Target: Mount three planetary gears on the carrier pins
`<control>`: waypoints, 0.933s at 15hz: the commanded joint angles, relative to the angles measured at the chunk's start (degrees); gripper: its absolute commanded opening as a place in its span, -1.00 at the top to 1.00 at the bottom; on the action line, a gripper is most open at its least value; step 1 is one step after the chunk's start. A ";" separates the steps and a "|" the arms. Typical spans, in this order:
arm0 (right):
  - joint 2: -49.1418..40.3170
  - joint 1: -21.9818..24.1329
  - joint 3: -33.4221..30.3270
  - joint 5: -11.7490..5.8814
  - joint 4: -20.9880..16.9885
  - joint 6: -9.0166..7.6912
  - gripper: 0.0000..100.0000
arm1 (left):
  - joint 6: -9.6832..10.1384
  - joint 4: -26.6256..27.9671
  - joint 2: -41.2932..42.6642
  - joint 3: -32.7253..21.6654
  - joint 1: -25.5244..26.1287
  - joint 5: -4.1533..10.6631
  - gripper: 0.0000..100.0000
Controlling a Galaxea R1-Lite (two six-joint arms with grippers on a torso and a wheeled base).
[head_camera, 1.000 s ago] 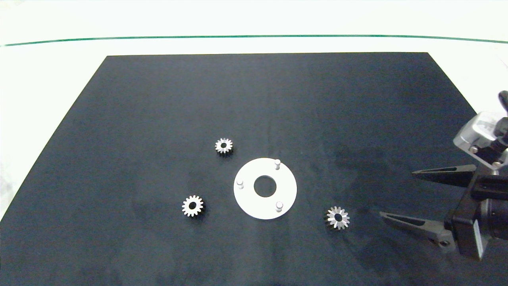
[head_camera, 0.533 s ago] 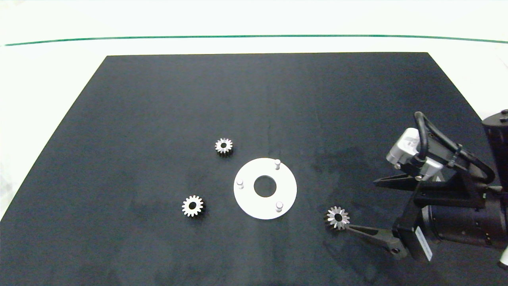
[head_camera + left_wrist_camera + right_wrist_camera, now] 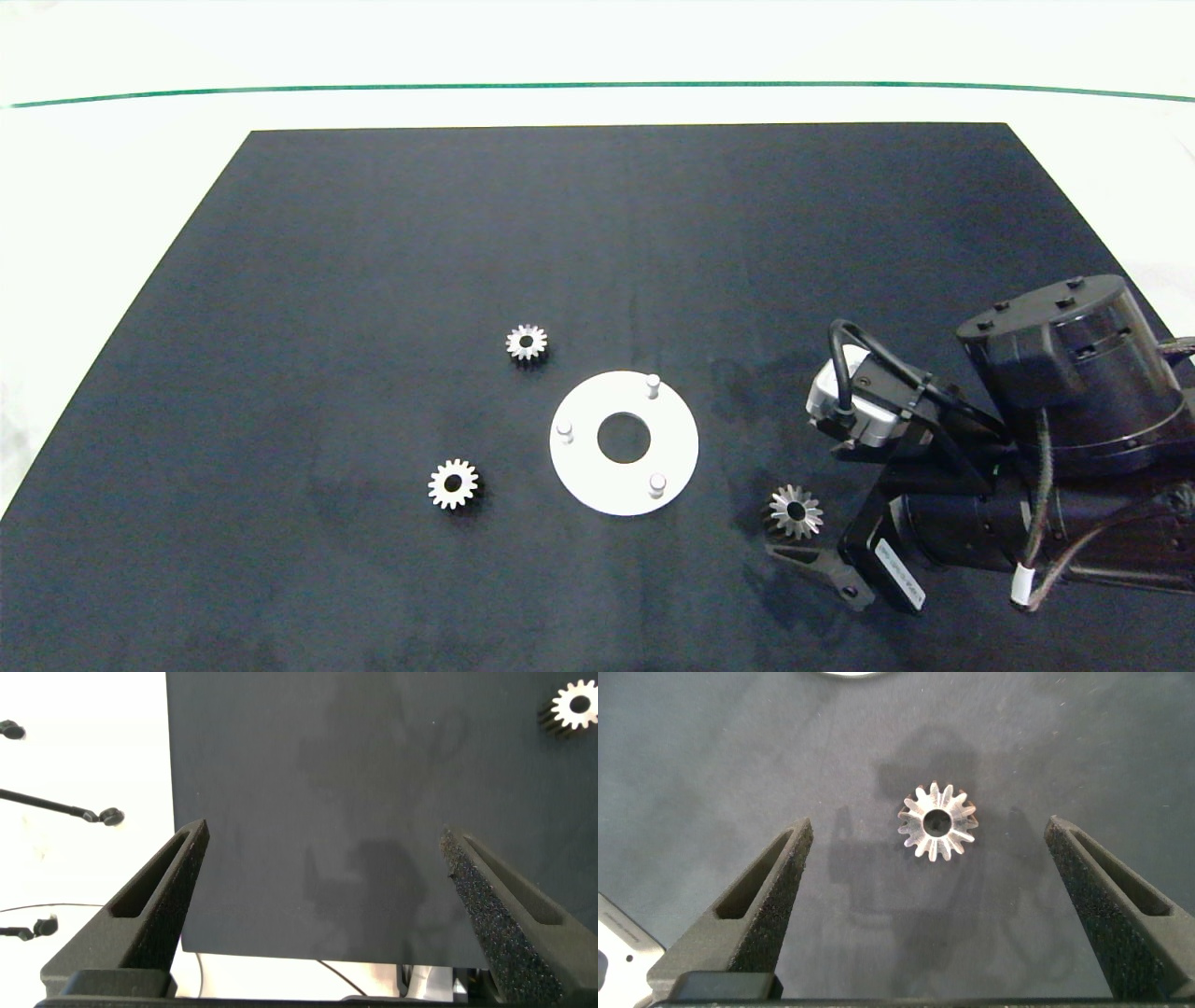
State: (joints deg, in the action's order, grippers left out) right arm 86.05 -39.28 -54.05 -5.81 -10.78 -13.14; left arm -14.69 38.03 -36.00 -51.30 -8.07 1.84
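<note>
Now the right gripper (image 3: pixel 926 859) is being held wide open around the planetary gear (image 3: pixel 795 512), untouched, at four o'clock of the white carrier disc (image 3: pixel 624 442); the left gripper (image 3: pixel 322 873) is also being kept wide open, empty.

Right hand (image 3: pixel 924 845) spread wide, gear (image 3: pixel 938 821) between fingers, bare mat (image 3: pixel 738 756) around

Light: bright, even, from overhead.
Glare: white table (image 3: pixel 597 47) washed out along the top.
Shadows: soft, faint on black mat (image 3: pixel 467 233).
Focus: sharp.
</note>
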 commanded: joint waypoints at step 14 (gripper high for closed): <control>9.66 1.40 -0.09 -2.36 3.75 -1.89 -0.77 | -0.08 1.52 4.71 0.15 -0.19 0.09 -1.00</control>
State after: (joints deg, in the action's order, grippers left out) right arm 95.70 -37.86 -54.19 -8.20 -6.97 -14.91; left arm -14.67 39.35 -31.45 -51.10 -8.18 1.90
